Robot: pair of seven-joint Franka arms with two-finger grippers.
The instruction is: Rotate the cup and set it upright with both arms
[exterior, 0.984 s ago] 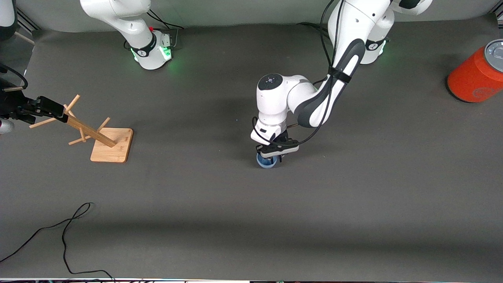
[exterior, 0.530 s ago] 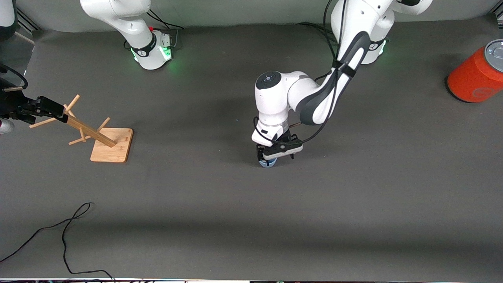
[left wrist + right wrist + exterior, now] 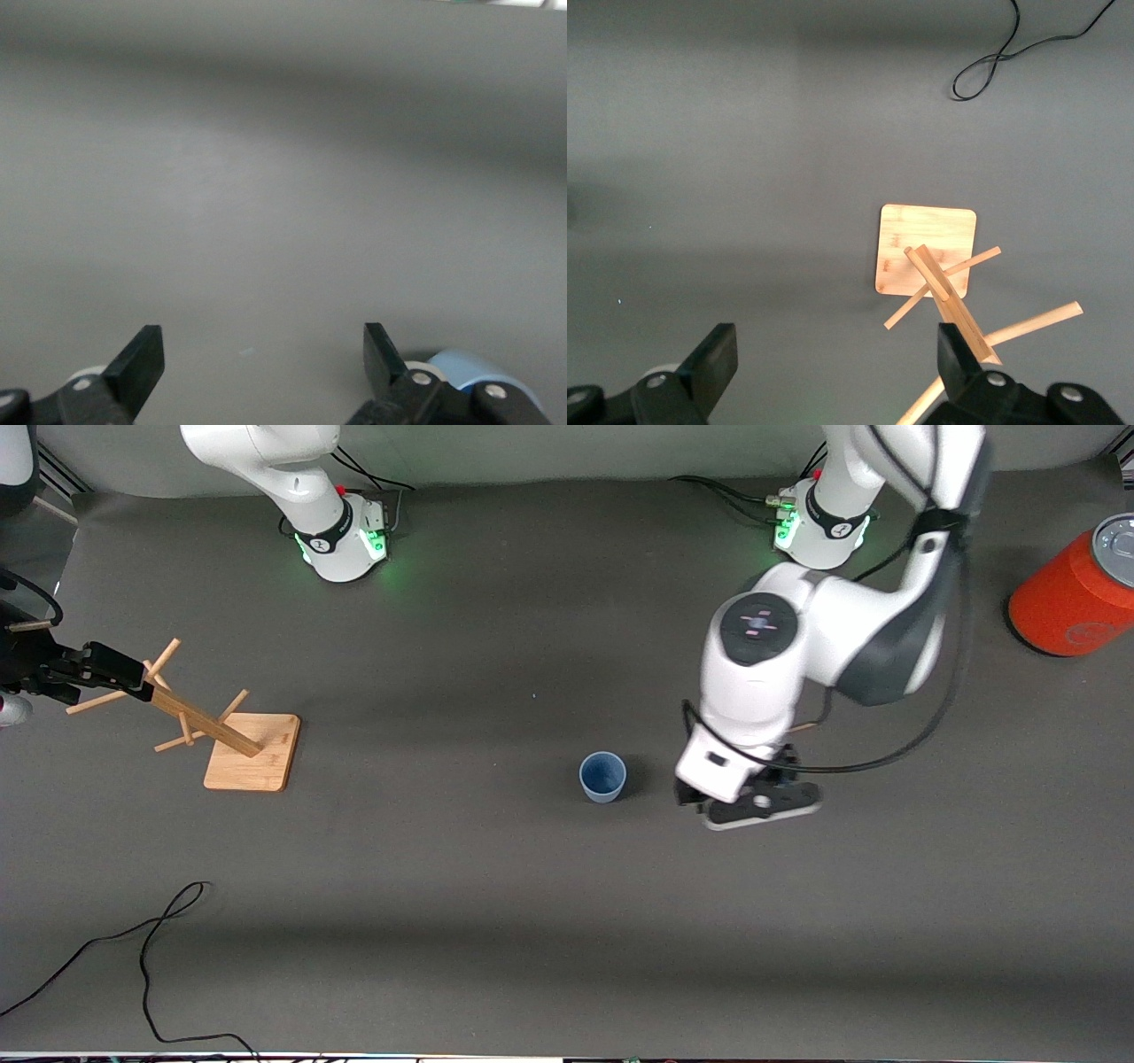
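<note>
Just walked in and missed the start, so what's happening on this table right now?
The left robot arm has been working on a small blue cup. The cup stands upright, mouth up, alone on the dark table; nothing holds it. The left gripper is open and hovers over the table beside the cup, toward the left arm's end. The right gripper is open too, waiting above the wooden peg stand at the right arm's end.

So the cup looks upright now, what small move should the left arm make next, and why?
Probably retreat toward its base. The cup stands upright, mouth up, free on the table, and the left gripper, jaws open, hangs beside it. The right gripper waits open over the wooden rack.
</note>
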